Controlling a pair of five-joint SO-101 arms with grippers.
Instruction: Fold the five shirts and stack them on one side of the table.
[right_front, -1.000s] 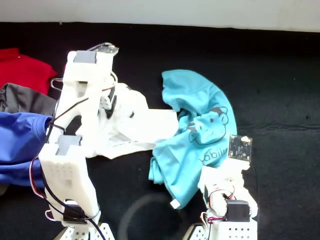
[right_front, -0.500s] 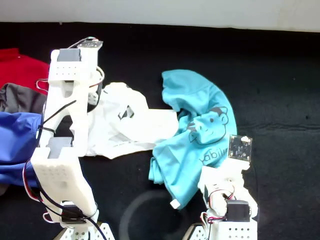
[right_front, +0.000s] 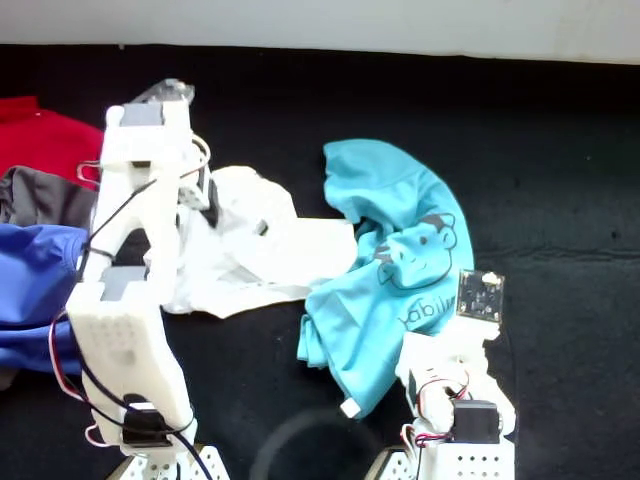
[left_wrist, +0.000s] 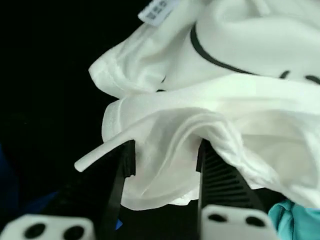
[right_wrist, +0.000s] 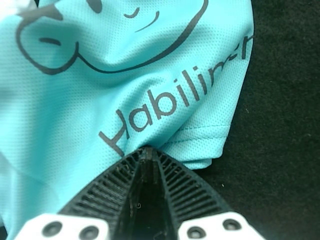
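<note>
At the far left edge of the table (right_front: 560, 180) lies a red shirt (right_front: 40, 140). Just nearer than it is a dark grey shirt (right_front: 45, 200), and nearer again a blue shirt (right_front: 35, 285). These three touch each other and are all crumpled, not folded.

The left arm (right_front: 130, 300) rises from the near edge and stretches toward the far side, beside the blue shirt. Its left hand (left_wrist: 162, 170) is over the left end of the white shirt (right_front: 260, 250) and is open around a fold of this shirt. The cloth fills the space between the two black fingers (left_wrist: 122, 165).

The white shirt lies crumpled in the middle of the table. Its right end touches the turquoise shirt (right_front: 400, 250), which is spread out loosely to the right, with a dark line drawing on it.

The right arm (right_front: 460, 410) stays low at the near edge, at the near right corner of the turquoise shirt. The right hand (right_wrist: 145, 152) is clenched, with the finger tips together at the hem of this shirt. I cannot tell if any cloth is pinched between them.
</note>
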